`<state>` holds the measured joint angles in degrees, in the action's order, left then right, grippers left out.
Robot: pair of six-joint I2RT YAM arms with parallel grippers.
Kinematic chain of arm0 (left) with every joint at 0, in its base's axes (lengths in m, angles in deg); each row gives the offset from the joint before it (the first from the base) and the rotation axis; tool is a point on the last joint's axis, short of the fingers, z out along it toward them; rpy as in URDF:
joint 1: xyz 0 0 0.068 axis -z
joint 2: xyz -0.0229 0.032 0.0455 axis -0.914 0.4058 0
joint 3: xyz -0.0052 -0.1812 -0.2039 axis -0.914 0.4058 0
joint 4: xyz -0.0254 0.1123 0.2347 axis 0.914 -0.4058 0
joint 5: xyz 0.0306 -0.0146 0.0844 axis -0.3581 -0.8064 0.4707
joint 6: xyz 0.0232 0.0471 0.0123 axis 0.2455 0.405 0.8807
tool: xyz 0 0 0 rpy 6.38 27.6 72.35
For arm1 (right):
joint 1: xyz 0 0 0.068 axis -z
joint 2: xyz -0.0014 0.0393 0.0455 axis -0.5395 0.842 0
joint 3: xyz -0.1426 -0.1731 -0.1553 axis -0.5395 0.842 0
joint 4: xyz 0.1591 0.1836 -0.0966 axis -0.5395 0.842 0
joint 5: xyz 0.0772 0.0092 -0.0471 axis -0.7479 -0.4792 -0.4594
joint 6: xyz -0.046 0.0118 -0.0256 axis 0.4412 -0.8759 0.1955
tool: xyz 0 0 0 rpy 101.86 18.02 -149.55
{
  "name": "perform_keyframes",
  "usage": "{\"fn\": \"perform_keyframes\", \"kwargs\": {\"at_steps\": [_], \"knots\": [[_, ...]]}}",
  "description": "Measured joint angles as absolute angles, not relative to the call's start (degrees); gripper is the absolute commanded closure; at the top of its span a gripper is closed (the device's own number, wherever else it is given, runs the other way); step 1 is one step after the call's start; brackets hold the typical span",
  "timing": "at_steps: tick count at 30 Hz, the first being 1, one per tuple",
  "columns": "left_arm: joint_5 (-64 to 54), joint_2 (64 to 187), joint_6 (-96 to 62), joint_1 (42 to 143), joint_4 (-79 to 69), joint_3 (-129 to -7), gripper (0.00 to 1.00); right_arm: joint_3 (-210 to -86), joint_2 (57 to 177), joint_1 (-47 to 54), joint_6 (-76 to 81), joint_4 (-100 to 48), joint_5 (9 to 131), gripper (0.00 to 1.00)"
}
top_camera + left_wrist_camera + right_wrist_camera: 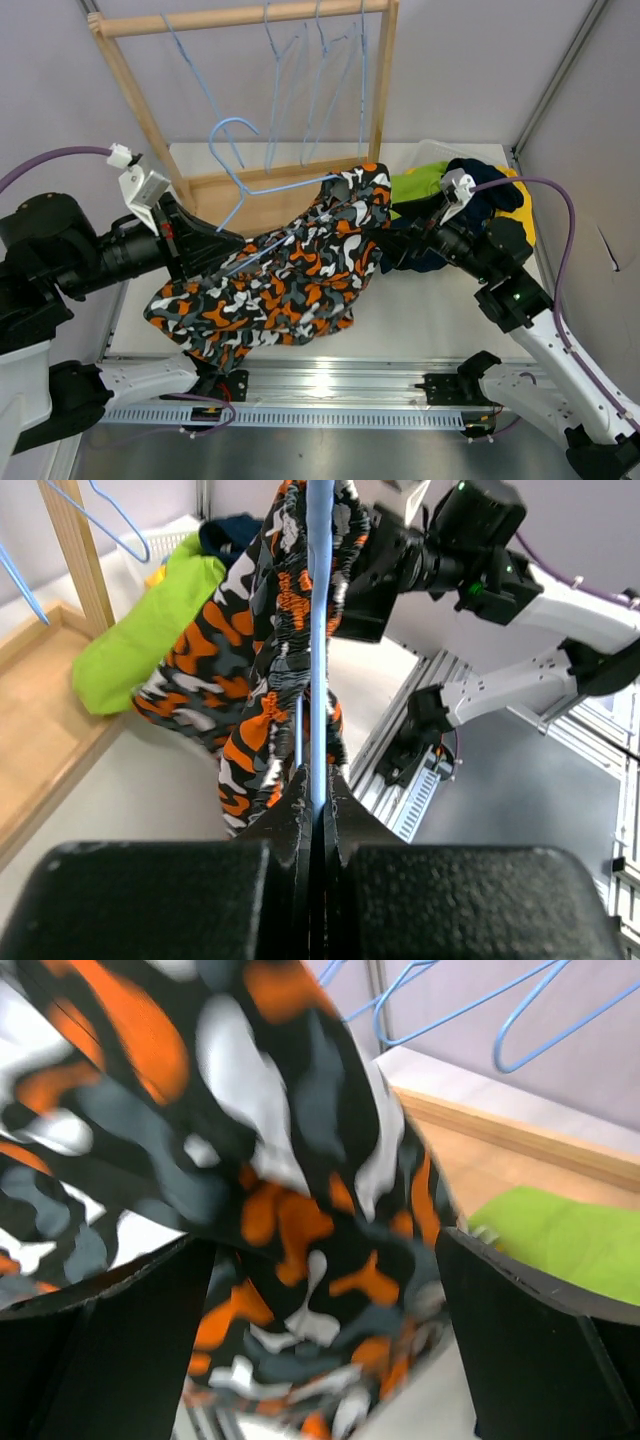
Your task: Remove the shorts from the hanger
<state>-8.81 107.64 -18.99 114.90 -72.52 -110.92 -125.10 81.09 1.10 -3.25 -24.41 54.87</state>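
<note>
One soft, light patterned shorts (pixel 290 280) is draping the blue hanger (pixel 320 630). Your left gripper (pixel 318 800) is pinching its wire and your right gripper (pixel 320 1260) is gaping apart, so you're best grabbing the waistband (pixel 300 610) at 2 o'clock.

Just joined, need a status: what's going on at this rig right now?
The left claw is shut on the blue hanger, held high over the table instead of on the wooden rack. The patterned shorts are draped on that hanger. The right claw is open with the shorts' fabric between its fingers, not clamped. A pile of other shorts lies at the table's far right.
</note>
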Motion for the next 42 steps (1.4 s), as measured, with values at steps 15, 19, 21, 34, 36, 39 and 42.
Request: {"fn": "perform_keyframes", "kwargs": {"at_steps": [15, 19, 21, 34, 36, 39, 42], "knots": [[-7.1, 106.5, -18.1, 114.9, -73.3, -107.4, 1.00, -122.6, 89.3, -4.2, -5.0, -42.7, 56.9, 1.00], [-4.8, 106.2, -17.5, 114.9, -74.2, -106.4, 1.00, -122.3, 91.1, -5.0, -4.6, -43.3, 57.1, 1.00], [-3.1, 105.6, -17.4, 114.9, -74.5, -105.0, 1.00, -122.2, 90.4, -4.4, -3.7, -43.0, 57.9, 1.00], [3.3, 103.3, -17.6, 115.1, -77.1, -100.5, 1.00, -122.2, 85.0, 23.5, -10.5, -45.4, 44.3, 1.00], [3.1, 103.2, -17.6, 115.1, -76.7, -100.5, 1.00, -122.1, 85.5, 25.9, -12.2, -46.5, 41.6, 1.00], [3.0, 103.1, -17.6, 115.2, -76.5, -100.5, 1.00, -122.1, 87.1, 27.9, -14.1, -47.8, 38.7, 1.00], [3.0, 103.0, -17.6, 115.5, -76.3, -100.5, 1.00, -122.1, 88.4, 28.7, -15.5, -48.6, 36.8, 1.00]]}}
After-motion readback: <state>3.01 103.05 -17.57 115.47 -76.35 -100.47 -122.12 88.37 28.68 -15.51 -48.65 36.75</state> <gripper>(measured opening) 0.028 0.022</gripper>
